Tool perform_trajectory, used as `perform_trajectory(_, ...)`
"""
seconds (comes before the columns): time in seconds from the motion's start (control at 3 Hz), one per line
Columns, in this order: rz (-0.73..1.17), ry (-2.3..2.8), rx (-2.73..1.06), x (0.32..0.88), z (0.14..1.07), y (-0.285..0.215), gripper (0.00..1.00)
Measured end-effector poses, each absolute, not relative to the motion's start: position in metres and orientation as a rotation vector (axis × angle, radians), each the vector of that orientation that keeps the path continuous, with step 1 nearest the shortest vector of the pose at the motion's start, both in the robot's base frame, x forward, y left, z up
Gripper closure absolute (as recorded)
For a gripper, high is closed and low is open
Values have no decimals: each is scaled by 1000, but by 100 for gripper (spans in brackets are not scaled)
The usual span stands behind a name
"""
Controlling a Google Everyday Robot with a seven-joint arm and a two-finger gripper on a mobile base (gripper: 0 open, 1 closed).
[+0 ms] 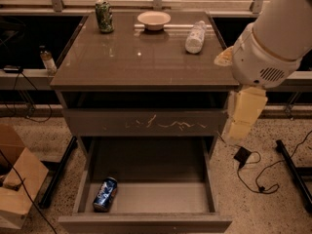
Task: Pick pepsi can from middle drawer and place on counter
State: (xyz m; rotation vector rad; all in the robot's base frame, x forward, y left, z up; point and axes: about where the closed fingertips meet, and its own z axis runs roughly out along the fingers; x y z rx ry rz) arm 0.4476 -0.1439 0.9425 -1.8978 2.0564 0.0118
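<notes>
The pepsi can [105,194] lies on its side at the front left of the pale floor of the open middle drawer [161,197]. The drawer is pulled out at the bottom of the cabinet. The counter [141,57] is the glossy grey-brown cabinet top above. My gripper [242,115] hangs pale and yellowish below the white arm housing, just off the counter's right front corner. It is well above and to the right of the can and holds nothing that I can see.
On the counter stand a green patterned can [104,16] at the back left, a white bowl [154,19] at the back middle, and a clear bottle [195,36] lying at the right. The scratched drawer front [146,123] is shut. A cardboard box [17,179] and cables [253,174] are on the floor.
</notes>
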Motion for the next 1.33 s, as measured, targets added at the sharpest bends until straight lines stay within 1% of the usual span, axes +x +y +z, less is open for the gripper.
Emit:
perform_trajectory(0.33, 139, 1924, -1982, 449, 905, -91, 0)
perform_trajectory(0.67, 139, 1924, -1982, 449, 905, -91, 0)
perform_trajectory(1.0, 204, 1896, -2043, 450, 871, -68, 0)
perform_trajectory(1.33, 358, 1780, -2159, 448, 810, -19, 0)
